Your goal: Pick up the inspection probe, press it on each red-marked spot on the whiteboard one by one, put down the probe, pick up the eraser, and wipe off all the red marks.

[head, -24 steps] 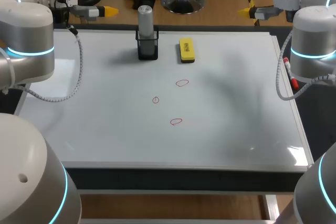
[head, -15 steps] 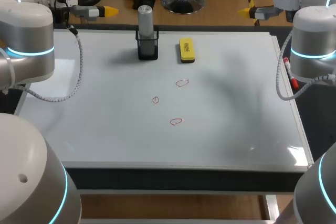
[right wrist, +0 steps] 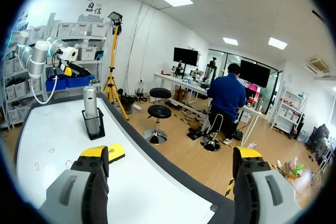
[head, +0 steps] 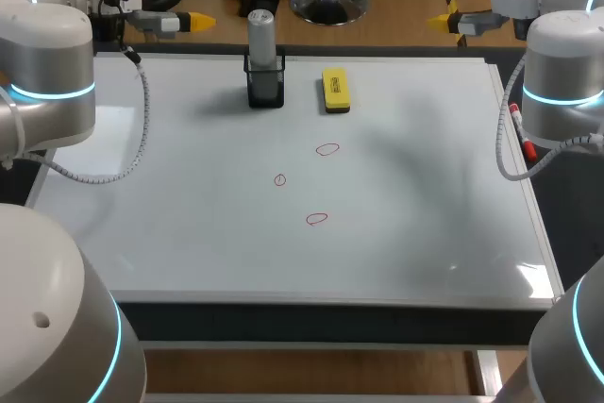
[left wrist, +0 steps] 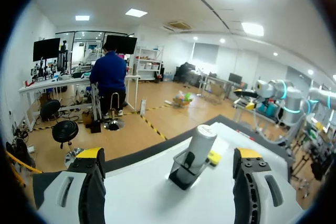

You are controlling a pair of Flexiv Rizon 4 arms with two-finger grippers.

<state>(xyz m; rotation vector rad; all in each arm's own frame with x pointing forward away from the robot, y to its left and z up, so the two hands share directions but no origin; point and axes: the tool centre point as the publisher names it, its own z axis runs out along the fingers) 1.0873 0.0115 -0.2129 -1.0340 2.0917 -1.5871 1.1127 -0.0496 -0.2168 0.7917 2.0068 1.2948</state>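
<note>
The silver probe (head: 260, 35) stands upright in a black holder (head: 265, 85) at the back of the whiteboard (head: 189, 224). To its right lies the yellow eraser (head: 335, 89). Three red marks (head: 327, 149) (head: 280, 179) (head: 317, 219) sit mid-board. My left gripper (head: 196, 20) hovers open beyond the back left edge, well apart from the probe (left wrist: 201, 139) and eraser (left wrist: 213, 157) ahead of it. My right gripper (head: 442, 21) is open past the back right edge; ahead of it lie the probe (right wrist: 90, 100), eraser (right wrist: 116, 152) and marks (right wrist: 51, 150). Both hold nothing.
A red marker pen (head: 521, 135) lies along the whiteboard's right edge, under my right arm. A grey cable hangs from my left arm over the board's left part (head: 132, 153).
My left arm has shifted very slightly, its gripper tip edging to the right. Everything on the board stays where it was.
</note>
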